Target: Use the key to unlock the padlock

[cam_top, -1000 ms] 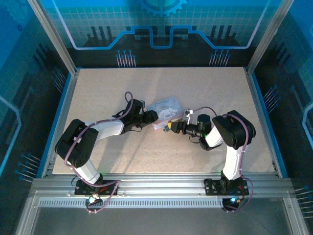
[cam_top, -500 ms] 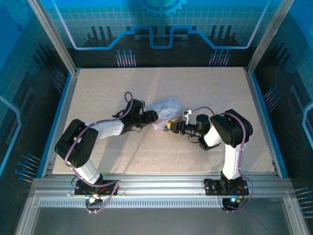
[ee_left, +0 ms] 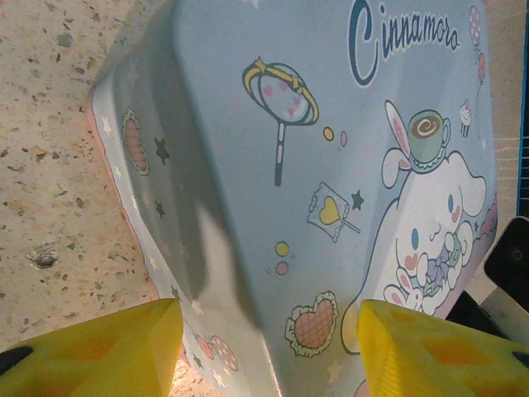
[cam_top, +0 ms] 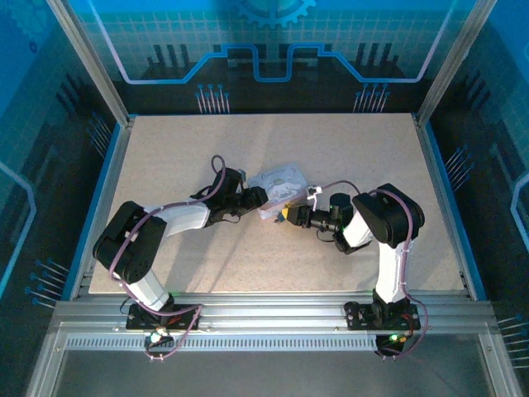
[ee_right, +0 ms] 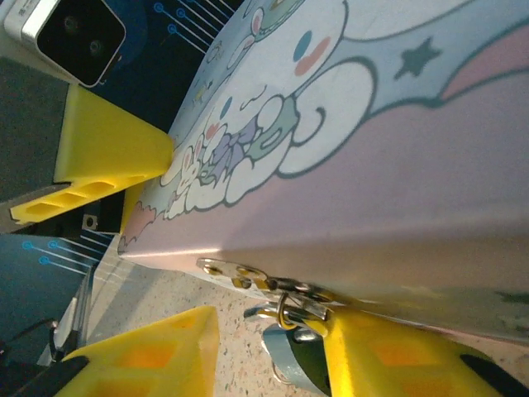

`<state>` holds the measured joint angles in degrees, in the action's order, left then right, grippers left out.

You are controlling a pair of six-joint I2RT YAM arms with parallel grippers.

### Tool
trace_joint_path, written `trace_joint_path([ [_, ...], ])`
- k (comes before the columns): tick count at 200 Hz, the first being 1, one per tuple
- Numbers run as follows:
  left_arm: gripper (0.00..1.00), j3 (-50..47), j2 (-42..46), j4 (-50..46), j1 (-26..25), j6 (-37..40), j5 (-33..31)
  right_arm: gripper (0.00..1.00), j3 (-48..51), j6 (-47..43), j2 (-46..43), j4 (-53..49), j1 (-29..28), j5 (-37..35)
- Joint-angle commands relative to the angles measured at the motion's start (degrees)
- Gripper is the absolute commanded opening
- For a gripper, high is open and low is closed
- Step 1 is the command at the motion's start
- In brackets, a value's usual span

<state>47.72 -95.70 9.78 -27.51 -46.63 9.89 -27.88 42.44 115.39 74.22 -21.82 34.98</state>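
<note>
so where we're at: the pale lavender cartoon-printed rectangular tin (ee_left: 248,165) sits about mid-table on the speckled beige tabletop (cam_top: 248,265), and both arms have closed in on it. the left gripper (ee_left: 266,318) has its yellow fingers spread wide across the tin, one on each side, and they look pressed against it, so we'd say it's bracing the tin.

the right gripper (ee_right: 269,331) is at the tin's opposite side, down by the little silver hasp (ee_right: 240,277) on the tin's front edge. its fingers are apart. the tiny bluish-grey padlock (ee_right: 285,368) hangs from that hasp between them, right up against one finger.

progress, as we read it: the tin is steadied and the right gripper is lined up on the lock, and that's about it. the shackle is looped through the hasp and looks closed, so we'd call it not unlocked yet. we honestly can't tell whether the key is in those fingers or in the lock, it's too small. still left: seat the key, turn it, pop the shackle.

the padlock's body is rounded with a darker side, dangling loose just under the tin's edge.
</note>
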Motion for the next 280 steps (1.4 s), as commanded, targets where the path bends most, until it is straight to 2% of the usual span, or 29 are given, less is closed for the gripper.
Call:
trace_joint_path([
  [1, 0.59, -1.79, -0.72, -3.28, -0.91, -0.07, -0.40, 0.34, -0.97, 0.01, 1.29, 0.94, -0.76, 1.09],
  [170, 0.59, -2.36, -0.01, -3.98, -0.97, 0.21, -1.19, 0.03, -0.71, 2.90, 2.51, 0.27, 0.16, -3.15],
  [280, 0.59, -5.31, 0.80, -3.85, -0.97, -0.09, -1.64, 0.00, 2.28, 6.26, 0.98, 2.91, 3.52, -3.66],
])
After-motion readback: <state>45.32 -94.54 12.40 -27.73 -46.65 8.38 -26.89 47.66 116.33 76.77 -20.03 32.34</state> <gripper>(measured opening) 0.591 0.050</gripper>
